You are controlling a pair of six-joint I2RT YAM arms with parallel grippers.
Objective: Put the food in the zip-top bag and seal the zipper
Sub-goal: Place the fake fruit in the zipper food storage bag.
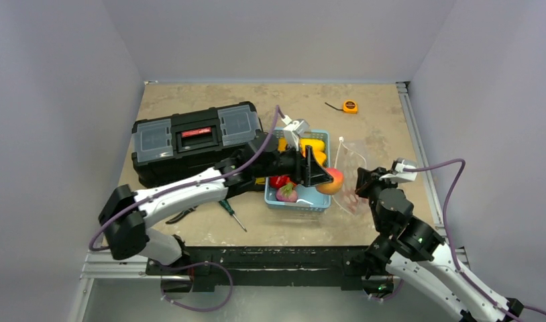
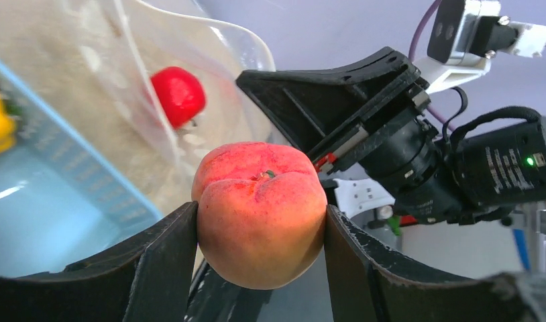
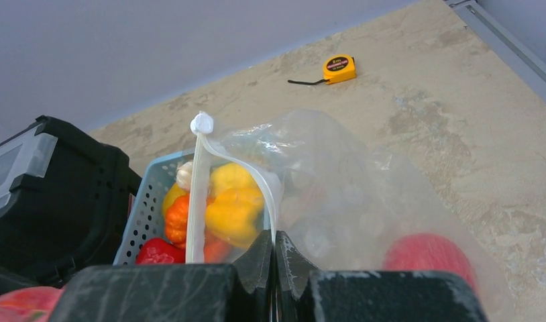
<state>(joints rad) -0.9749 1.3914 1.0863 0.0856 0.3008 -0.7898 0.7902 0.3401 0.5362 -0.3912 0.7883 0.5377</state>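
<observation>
1. The left jaws are clamping the peach (image 2: 260, 211) over the blue basket's (image 1: 294, 206) 3 o'clock rim, just beside the bag mouth.
2. The zip-top bag (image 1: 354, 164) is held up at the basket's 3 o'clock, with one red piece (image 2: 178, 95) inside.
3. The right jaws are pinching together on the mouth edge beside the zipper (image 3: 198, 194). If that thin film slips free, the mouth may be sagging shut and the peach bouncing off.

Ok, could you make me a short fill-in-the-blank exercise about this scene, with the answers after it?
The left gripper holds a peach between its two ____.
The right gripper pinches the bag by its ____ zipper.
One ____ fruit already lies inside the bag.
The other food waits in a light ____ basket.
Missing words: fingers, white, red, blue.
</observation>
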